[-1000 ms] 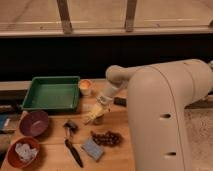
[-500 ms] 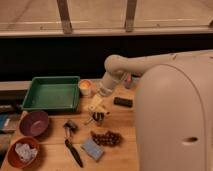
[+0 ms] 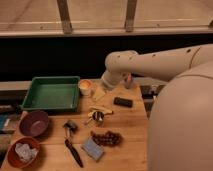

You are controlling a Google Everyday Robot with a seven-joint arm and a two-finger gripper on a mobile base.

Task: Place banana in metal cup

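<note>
A wooden counter [image 3: 127, 137] is seen from above, with the robot's white arm [image 3: 150, 62] reaching in from the right and bending down over the middle of it. The gripper [image 3: 100, 93] is found at the end of the arm, just right of the cream-yellow cup [image 3: 85, 87] and above the cluster at the centre of the counter; whether it is open or closed cannot be told, and nothing can be seen to be held in it. The metal cup [image 3: 98, 116] stands near the centre of the counter, and the banana [image 3: 101, 110] is seen lying at its upper rim, touching or overlapping it; whether the fruit rests inside the cup cannot be told. A black block [image 3: 123, 102] lies to the right of the gripper, apart from it. A green tray [image 3: 51, 93] is set at the back left, with a purple bowl [image 3: 34, 123] in front of it and a red-brown bowl [image 3: 20, 152] holding something pale at the front left corner. A bunch of dark grapes [image 3: 106, 138], a blue sponge [image 3: 93, 149] and a dark-handled tool [image 3: 73, 152] are laid out nearer the front edge.
</note>
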